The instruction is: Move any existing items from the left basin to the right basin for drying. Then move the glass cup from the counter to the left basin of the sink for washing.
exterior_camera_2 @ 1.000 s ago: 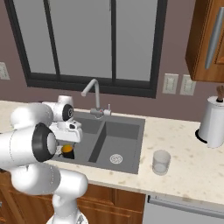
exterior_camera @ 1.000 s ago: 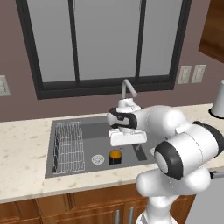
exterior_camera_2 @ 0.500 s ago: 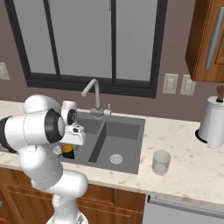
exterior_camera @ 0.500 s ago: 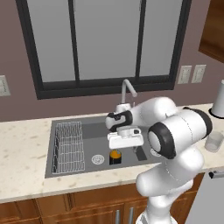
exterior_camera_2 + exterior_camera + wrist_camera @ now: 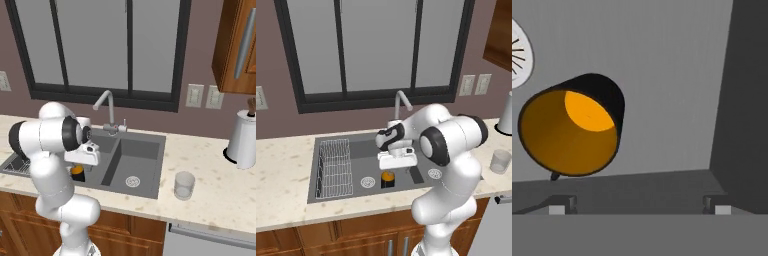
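The bench (image 5: pixel 286 175) of speckled beige stone carries the dark grey sink (image 5: pixel 346 145), with a silver tap (image 5: pixel 402 100) behind it and a tall white jar (image 5: pixel 243 140) well off toward its right end. Inside the sink, the left basin (image 5: pixel 363 150) is the wider one and holds a wire rack (image 5: pixel 335 167); the narrower right basin (image 5: pixel 137 162) lies past the divider wall, with nothing in it but its drain.

The white arm (image 5: pixel 451 145) reaches down over the left basin, and its pincer (image 5: pixel 639 202) hangs just above the black cup (image 5: pixel 387 179) with the orange inside. That cup stands upright on the floor of the left basin, beside the round drain (image 5: pixel 367 182). In the hand view it sits to the left of the line between the finger tips, not between them. The pincer is spread wide and grips nothing.

The glass cup (image 5: pixel 184 185) stands on the bench to the right of the sink, apart from the arm.

As I judge it, the task is barely begun: neither move is done. The black cup has yet to be gripped, lifted over the divider and set in the right basin, and the glass cup then has to go into the left basin.
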